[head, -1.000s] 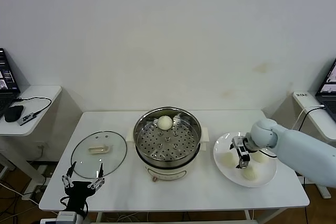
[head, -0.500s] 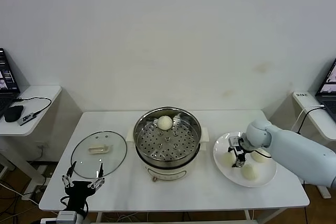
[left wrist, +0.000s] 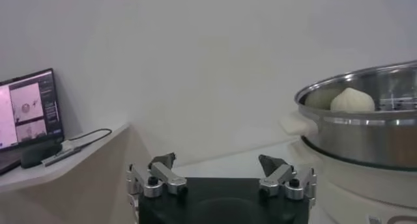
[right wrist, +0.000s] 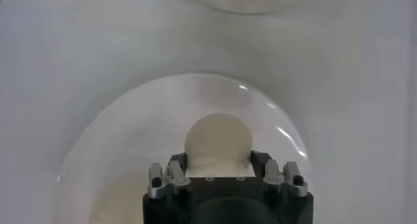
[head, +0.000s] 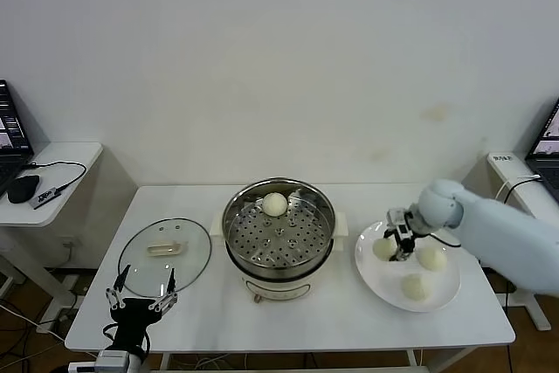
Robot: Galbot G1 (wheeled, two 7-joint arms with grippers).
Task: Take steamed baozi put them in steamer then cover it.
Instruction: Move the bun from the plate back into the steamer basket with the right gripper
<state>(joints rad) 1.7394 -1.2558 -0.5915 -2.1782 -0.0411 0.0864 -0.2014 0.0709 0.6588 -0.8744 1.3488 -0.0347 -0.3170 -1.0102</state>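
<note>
Left tool: parked at the table's near edge, jaws wide, just short of the cover.
Steamer: one baozi inside, beyond the left tool.
Right tool: clamped on a baozi over the plate; its wrist view shows the grip, fingertips visible.

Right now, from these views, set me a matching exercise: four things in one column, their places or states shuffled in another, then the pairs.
Things:
1. glass lid
2. baozi in the steamer
3. right hand
4. left hand

Places or states:
A. on the perforated tray, toward the far rim
B. shut on a baozi over the white plate
C. flat on the table, to the left of the steamer
D. open, raised at the table's near left edge

Pairs: 1-C, 2-A, 3-B, 4-D
</note>
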